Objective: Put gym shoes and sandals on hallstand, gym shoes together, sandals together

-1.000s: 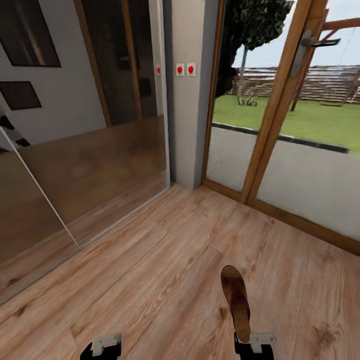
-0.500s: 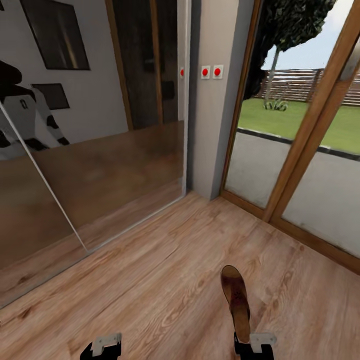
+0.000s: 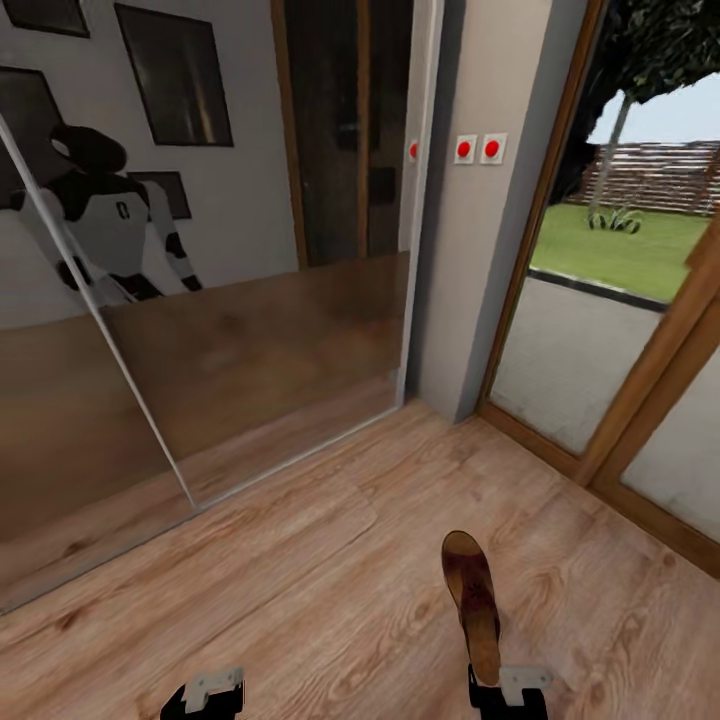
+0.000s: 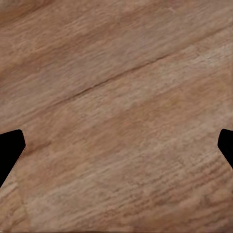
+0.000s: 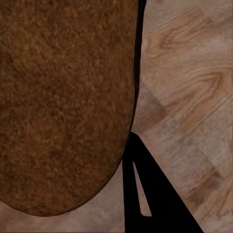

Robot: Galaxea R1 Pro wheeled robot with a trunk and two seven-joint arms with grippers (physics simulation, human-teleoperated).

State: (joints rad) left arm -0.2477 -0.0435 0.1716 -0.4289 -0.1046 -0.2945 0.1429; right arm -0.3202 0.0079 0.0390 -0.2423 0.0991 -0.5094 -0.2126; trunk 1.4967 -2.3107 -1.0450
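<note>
Light brown wood-plank corridor floor [image 3: 300,560] meets a mirrored wardrobe [image 3: 200,330]. The right gripper [image 3: 497,690] pinches one brown leather sandal [image 3: 472,600], carried above the floor; the left gripper [image 4: 116,145] is spread, empty. Racking seemingly remains.

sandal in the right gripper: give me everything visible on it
The sandal is brown with a mottled, leather-like surface and a rounded end pointing away from the robot. It is held above the corridor floor, its near end at the right gripper. In the right wrist view its broad brown face sits beside one dark finger. Straps and sole edge can't be made out.
</note>
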